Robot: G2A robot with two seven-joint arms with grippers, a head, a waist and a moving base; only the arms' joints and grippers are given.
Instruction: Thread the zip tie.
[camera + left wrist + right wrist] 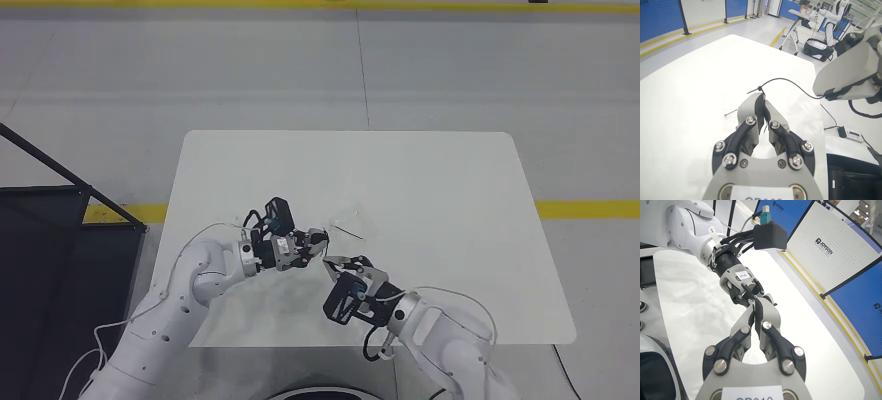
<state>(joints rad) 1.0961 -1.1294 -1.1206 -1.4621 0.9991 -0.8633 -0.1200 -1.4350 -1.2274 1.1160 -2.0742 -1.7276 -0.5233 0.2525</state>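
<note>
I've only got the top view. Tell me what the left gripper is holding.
Observer: The left gripper is shut on the black zip tie, gripping it just below its head.
Operator: Now give me the right one.
Observer: The right gripper pinches the tie farther along, and the tie arcs freely between the two grippers.
Operator: Report the threading.
Observer: A short end pokes out of the head on the side away from the right gripper, so the tail looks to be through already.
</note>
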